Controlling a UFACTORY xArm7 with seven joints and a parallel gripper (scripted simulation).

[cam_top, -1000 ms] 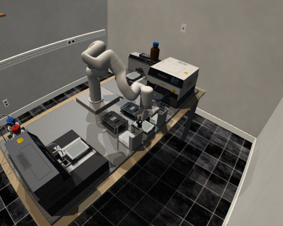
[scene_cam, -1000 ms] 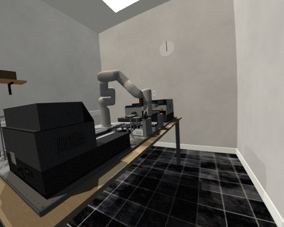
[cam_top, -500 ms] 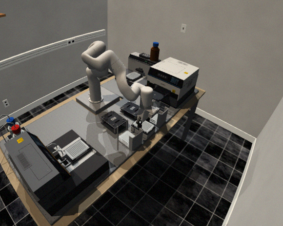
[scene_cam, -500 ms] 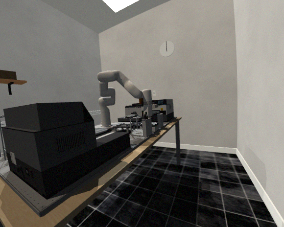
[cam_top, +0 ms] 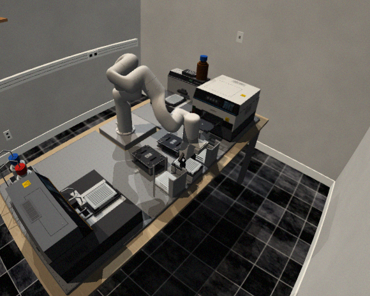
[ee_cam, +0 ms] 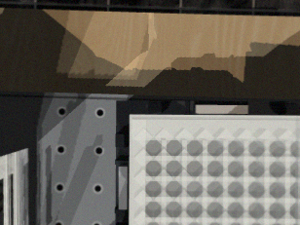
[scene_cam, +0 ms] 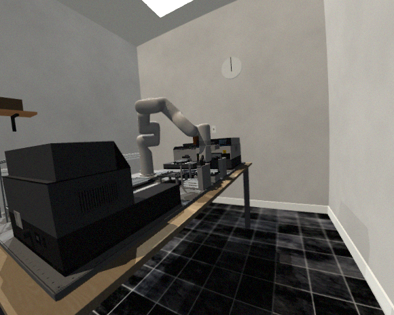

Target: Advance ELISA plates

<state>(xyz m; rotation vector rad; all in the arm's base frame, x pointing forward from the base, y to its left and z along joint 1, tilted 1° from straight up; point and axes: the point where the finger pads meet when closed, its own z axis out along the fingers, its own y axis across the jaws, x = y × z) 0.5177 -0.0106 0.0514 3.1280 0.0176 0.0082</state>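
Observation:
A white well plate (cam_top: 191,166) lies on a low stand between two grey stack racks near the table's front edge. My gripper (cam_top: 181,159) stands down at the plate's left short end and is shut on this plate, which lies flat on the stand. In the wrist view the plate (ee_cam: 214,169) fills the lower right; my fingers are out of frame there and no label can be read. The near rack (cam_top: 170,182) holds a white plate stack, and the far rack (cam_top: 208,153) also shows plates. In the exterior view the gripper (scene_cam: 202,159) is small among the racks.
A large dark instrument (cam_top: 51,220) at the front left carries a plate (cam_top: 100,194). A white boxy instrument (cam_top: 227,99) stands at the back right. A grey unit behind it holds a plate (cam_top: 175,99). Two black nests (cam_top: 148,156) (cam_top: 170,141) stand mid-table. The table edge (ee_cam: 146,48) is close.

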